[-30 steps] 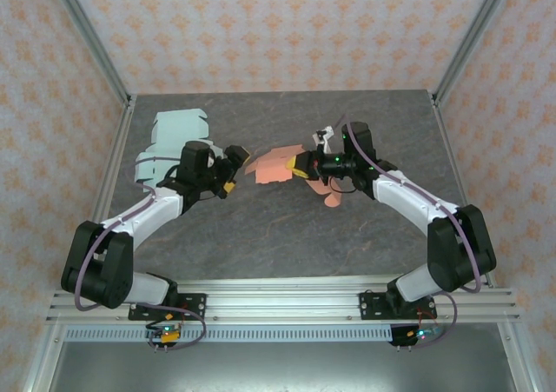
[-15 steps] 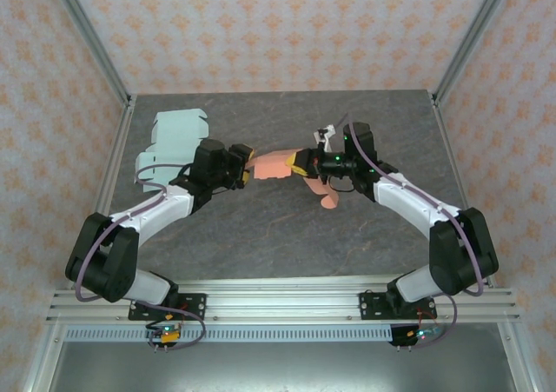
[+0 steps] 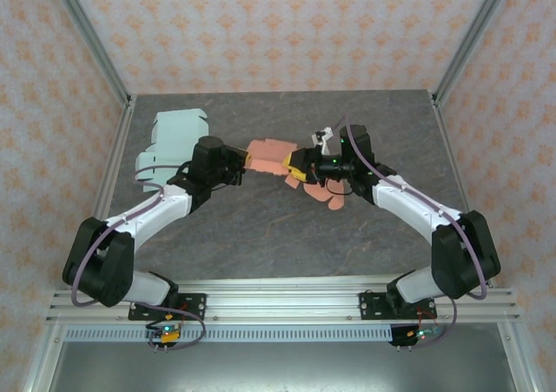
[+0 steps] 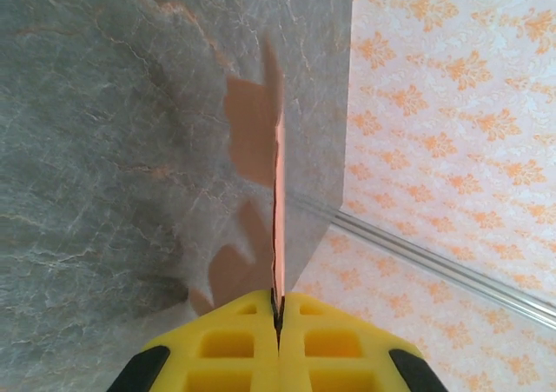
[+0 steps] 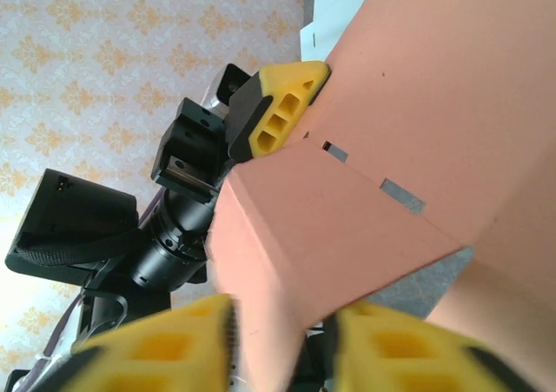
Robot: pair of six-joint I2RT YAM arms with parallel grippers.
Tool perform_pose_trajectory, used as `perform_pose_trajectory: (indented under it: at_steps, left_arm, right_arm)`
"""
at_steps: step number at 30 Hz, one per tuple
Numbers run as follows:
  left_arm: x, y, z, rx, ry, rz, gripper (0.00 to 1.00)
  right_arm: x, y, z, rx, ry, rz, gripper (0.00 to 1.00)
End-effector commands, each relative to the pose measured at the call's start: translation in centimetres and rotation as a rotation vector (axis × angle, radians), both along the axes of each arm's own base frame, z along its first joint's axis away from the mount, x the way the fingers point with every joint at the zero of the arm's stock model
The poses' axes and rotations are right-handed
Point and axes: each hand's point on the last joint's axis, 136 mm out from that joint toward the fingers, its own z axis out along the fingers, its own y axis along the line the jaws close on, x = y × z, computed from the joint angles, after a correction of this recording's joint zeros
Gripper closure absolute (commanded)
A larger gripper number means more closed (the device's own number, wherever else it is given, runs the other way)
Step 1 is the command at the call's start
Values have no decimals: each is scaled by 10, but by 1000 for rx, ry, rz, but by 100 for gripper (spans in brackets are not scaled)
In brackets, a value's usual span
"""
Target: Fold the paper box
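Held box [image 3: 269, 153] above tabletop [image 3: 261, 227] with left gripper, jaws clamped on one end, right gripper opening.

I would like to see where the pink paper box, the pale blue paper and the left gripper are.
pink paper box [image 3: 268, 154]: top view, on its flat upper panel.
pale blue paper [image 3: 178, 131]: top view, middle of the sheet.
left gripper [image 4: 278, 312]: left wrist view, between its closed yellow fingertips.

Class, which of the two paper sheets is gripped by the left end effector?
The salmon-pink sheet, pinched by the left end effector while the right end effector opens; the pale mint sheet lies flat on the table.
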Motion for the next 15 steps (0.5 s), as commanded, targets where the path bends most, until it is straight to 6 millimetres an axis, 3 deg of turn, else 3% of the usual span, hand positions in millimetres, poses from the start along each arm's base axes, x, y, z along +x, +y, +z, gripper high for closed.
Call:
perform_pose_trajectory:
  at_steps: [1,8,11,15]
  left_arm:
    - [-7,14,16,108,10,8,100]
    - [-30,52,71,501,64,-66,100]
    - [-36,62,104,562,37,-66,100]
    - [-52,64,127,589,81,-114,100]
  right_arm:
    - [-6,-8,11,-54,-76,-13,32]
    - [-18,-36,24,-276,-225,-26,24]
    - [-16,-54,20,-411,-279,-53,23]
    - [-9,-63,9,-520,-297,-49,22]
